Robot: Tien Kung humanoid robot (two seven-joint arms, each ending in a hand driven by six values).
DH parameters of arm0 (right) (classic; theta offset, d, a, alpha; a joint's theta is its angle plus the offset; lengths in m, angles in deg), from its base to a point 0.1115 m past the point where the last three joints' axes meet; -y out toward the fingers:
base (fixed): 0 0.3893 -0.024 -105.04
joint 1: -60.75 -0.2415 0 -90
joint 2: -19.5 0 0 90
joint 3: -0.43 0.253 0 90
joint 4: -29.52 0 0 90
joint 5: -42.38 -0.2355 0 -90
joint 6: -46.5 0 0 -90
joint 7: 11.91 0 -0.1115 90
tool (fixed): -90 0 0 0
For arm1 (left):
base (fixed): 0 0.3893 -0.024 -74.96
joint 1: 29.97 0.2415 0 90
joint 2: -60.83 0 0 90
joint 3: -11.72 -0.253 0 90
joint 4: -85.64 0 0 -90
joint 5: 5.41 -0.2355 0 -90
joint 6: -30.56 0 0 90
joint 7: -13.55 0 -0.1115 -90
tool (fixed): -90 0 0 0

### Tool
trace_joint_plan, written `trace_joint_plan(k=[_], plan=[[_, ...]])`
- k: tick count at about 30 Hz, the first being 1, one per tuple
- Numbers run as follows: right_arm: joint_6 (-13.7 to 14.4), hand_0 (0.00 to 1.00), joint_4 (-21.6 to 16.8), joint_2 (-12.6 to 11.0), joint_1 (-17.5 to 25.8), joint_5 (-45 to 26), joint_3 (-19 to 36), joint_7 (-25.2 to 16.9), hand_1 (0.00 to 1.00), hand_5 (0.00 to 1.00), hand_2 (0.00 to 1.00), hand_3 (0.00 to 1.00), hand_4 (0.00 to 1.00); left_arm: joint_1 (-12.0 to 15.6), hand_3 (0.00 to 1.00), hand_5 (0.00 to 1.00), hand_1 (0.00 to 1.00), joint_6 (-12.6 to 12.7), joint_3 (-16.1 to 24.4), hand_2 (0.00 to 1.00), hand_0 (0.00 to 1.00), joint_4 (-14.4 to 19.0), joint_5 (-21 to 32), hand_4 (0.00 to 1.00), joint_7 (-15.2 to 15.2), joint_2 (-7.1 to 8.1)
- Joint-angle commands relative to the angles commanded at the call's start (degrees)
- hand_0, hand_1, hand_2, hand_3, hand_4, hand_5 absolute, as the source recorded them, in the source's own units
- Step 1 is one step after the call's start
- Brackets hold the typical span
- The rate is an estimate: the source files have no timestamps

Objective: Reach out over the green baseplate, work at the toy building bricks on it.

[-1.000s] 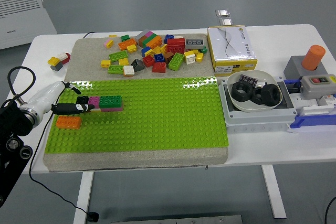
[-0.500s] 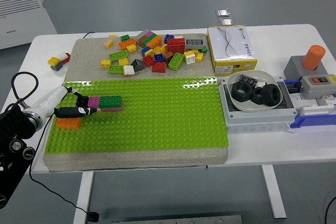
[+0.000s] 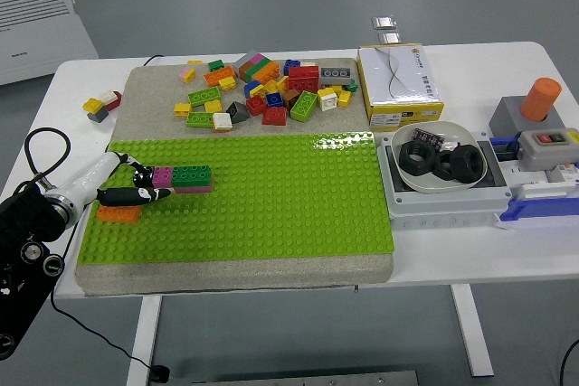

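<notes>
**Left edge of the baseplate: first bricks seated, most of the pile unused**

At the left edge of the studded green baseplate point(image 3: 271, 196), the robot's left hand point(image 3: 136, 189) reaches in low over the studs, its dark fingers point(image 3: 145, 193) spread apart and lying against the left end of a short brick stack with a pink block point(image 3: 162, 175) beside a green block point(image 3: 192, 174). Whether the fingers actually pinch the pink block or only press against it cannot be told from this view. Just under the hand, a flat orange brick point(image 3: 118, 213) sits on the plate, partly covered by the wrist. The right hand is out of sight.

Judging by the layout, the work is at an early stage: only these few pieces stand on the plate, and nearly all of its surface is bare. Beyond the plate's far edge, a loose pile of mixed coloured bricks point(image 3: 267, 92) lies on the grey mat point(image 3: 149, 88), and a few stray bricks point(image 3: 101, 105) rest on the white table point(image 3: 470, 259) to the left, all waiting to be used
</notes>
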Motion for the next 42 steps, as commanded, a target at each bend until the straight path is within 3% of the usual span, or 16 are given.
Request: trace_joint_plan(k=[26,42], plan=[[0.11,0.696,0.00,0.23,0.14,-0.39,-0.51,0.05,0.699,0.998,0.752,0.787,0.885,0.42,0.670,0.562,0.967,1.20,-0.24,0.932,0.997,-0.64,0.67,0.998,-1.19,-0.11],[0.13,0.697,0.00,0.28,0.19,-0.49,-0.77,0.10,0.699,0.998,0.753,0.787,0.891,1.48,0.622,0.551,0.964,2.75,2.37,0.929,0.995,2.12,1.20,0.998,-2.70,0.04]])
